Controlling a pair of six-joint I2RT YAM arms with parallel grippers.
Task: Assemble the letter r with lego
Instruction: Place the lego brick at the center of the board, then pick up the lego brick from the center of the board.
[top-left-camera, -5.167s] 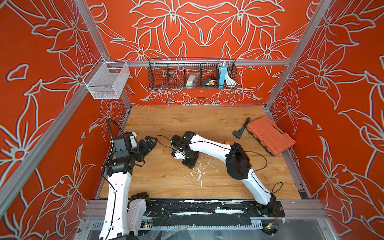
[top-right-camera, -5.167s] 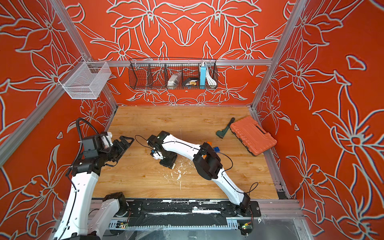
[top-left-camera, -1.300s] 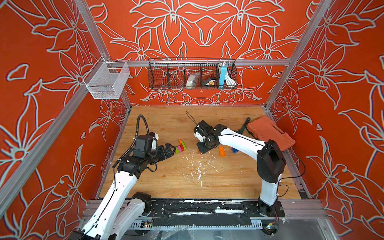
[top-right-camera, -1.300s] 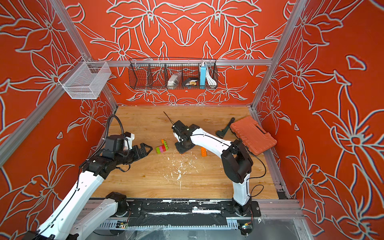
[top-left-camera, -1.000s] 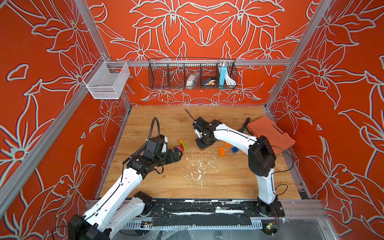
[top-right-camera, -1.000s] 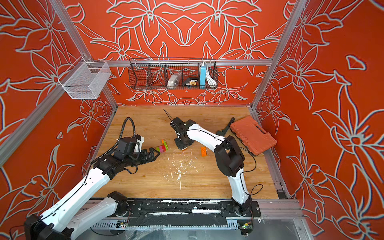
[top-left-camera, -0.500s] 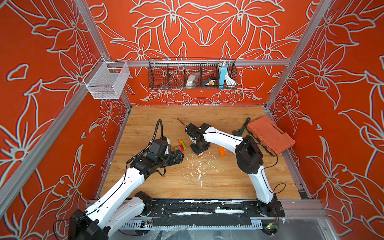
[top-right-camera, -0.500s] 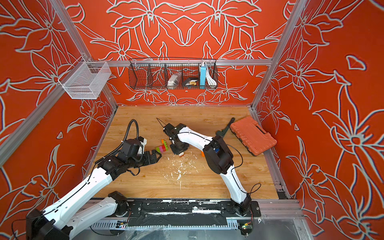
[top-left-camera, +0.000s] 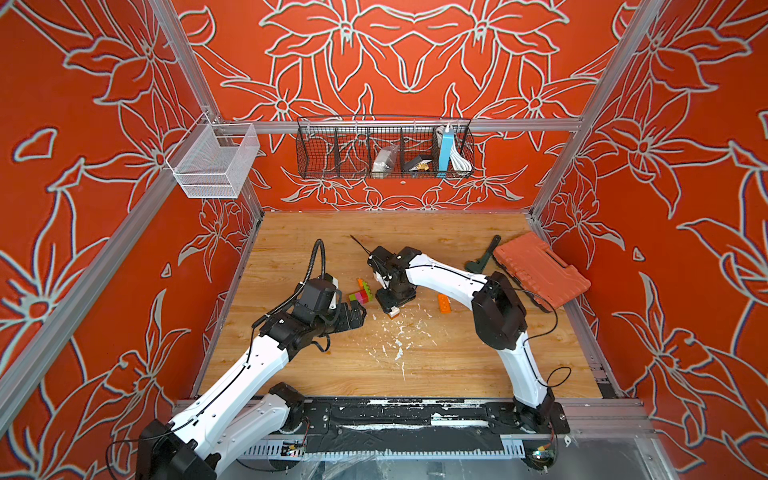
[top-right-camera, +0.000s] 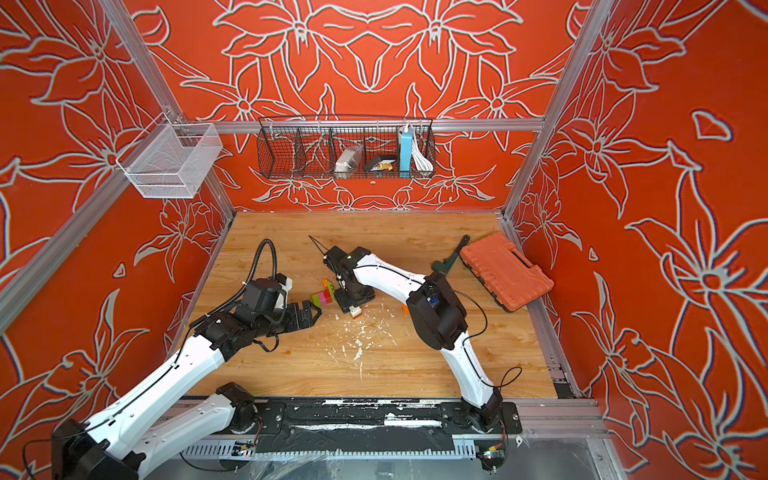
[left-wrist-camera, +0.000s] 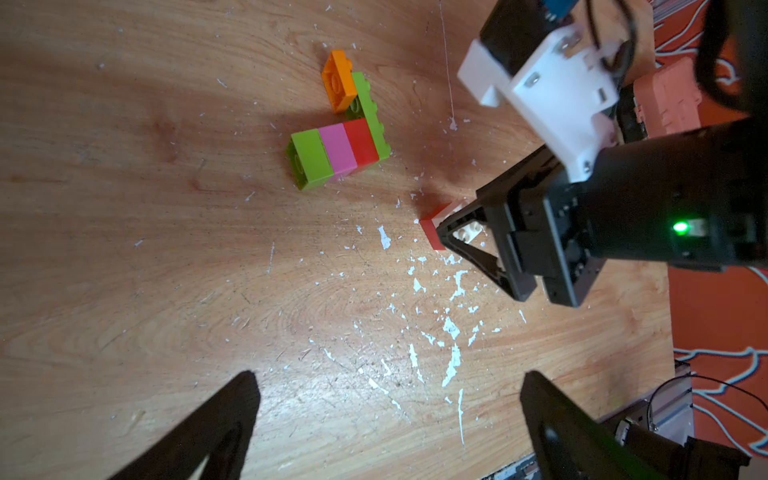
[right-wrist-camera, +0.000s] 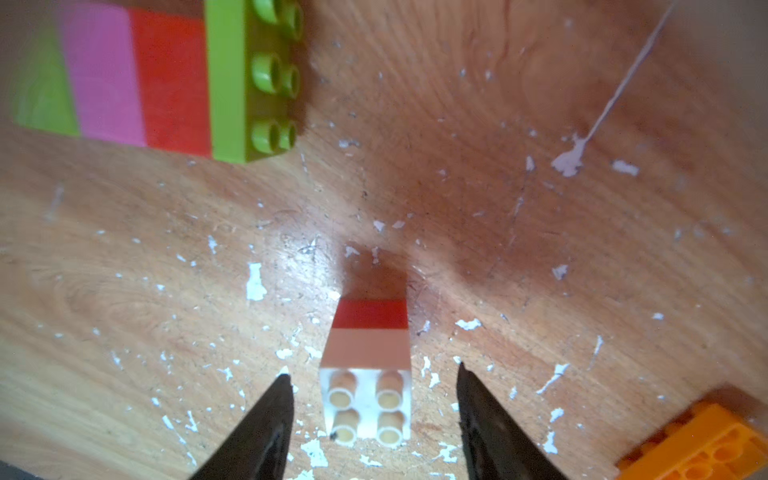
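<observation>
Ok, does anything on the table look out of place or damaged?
Yes. White flecks litter the middle of the wooden table, like chipped paint. The orange-red case sits skewed at the right edge, apparently overhanging it. The lego looks undamaged.

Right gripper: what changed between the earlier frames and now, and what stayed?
The right gripper moved sideways beside the lime-pink-red lego stack and opened, leaving the small white-on-red lego pair free between its jaws. The left gripper, still open, reached in toward the stack. The stack, long orange lego brick and orange-red ribbed case stayed put.
</observation>
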